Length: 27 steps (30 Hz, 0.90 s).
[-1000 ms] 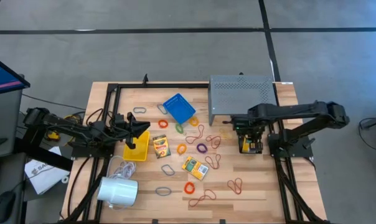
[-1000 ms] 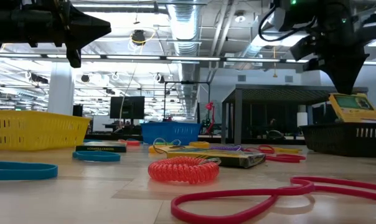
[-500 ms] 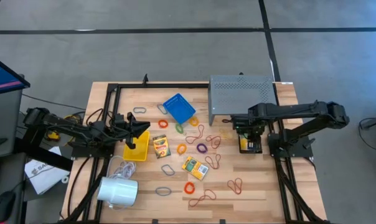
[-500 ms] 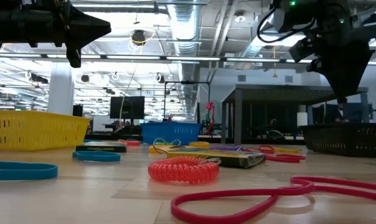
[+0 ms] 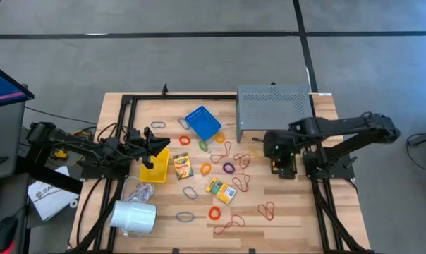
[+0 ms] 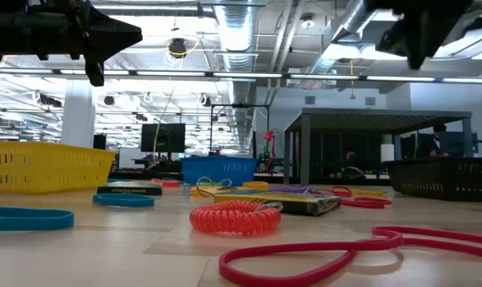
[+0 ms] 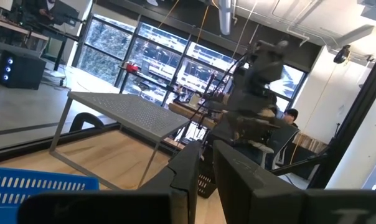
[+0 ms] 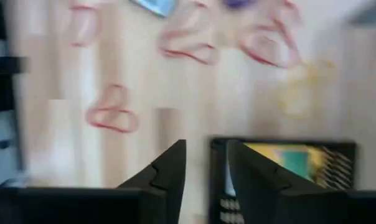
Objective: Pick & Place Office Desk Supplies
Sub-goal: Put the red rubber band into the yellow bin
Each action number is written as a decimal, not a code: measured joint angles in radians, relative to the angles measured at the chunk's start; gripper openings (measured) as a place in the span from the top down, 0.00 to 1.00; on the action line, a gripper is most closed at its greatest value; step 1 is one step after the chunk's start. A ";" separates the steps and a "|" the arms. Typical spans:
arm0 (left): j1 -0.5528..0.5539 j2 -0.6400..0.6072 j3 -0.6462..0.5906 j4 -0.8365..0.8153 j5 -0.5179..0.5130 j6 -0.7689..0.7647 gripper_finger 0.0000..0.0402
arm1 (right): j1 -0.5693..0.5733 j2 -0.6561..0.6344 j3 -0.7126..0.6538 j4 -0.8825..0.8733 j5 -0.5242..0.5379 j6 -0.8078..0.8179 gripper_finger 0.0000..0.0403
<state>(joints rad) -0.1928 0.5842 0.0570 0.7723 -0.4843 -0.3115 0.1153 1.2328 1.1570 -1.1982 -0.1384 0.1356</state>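
Wooden table (image 5: 283,212), crayon box (image 8: 287,160) half hidden behind right tool (image 8: 206,163).

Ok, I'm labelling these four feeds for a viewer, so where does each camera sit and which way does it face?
High view: overhead, straight down on the table; both arms show.
Low view: at tabletop height, facing the room past a red coil band; arms hang from above.
Left wrist view: on the left arm, facing the grey shelf; left gripper at the bottom.
Right wrist view: on the right arm, looking down at the black basket; right gripper in front.
Shared: high and left wrist views both show the shelf.
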 joint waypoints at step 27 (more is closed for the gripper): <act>0.000 0.000 0.010 -0.041 0.171 -0.030 0.89 | 0.394 0.304 0.009 0.352 0.217 0.941 0.71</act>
<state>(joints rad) -0.1929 0.5846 0.0673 0.7317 -0.3132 -0.3413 0.5094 1.5373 1.1656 -0.8459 0.0783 1.0771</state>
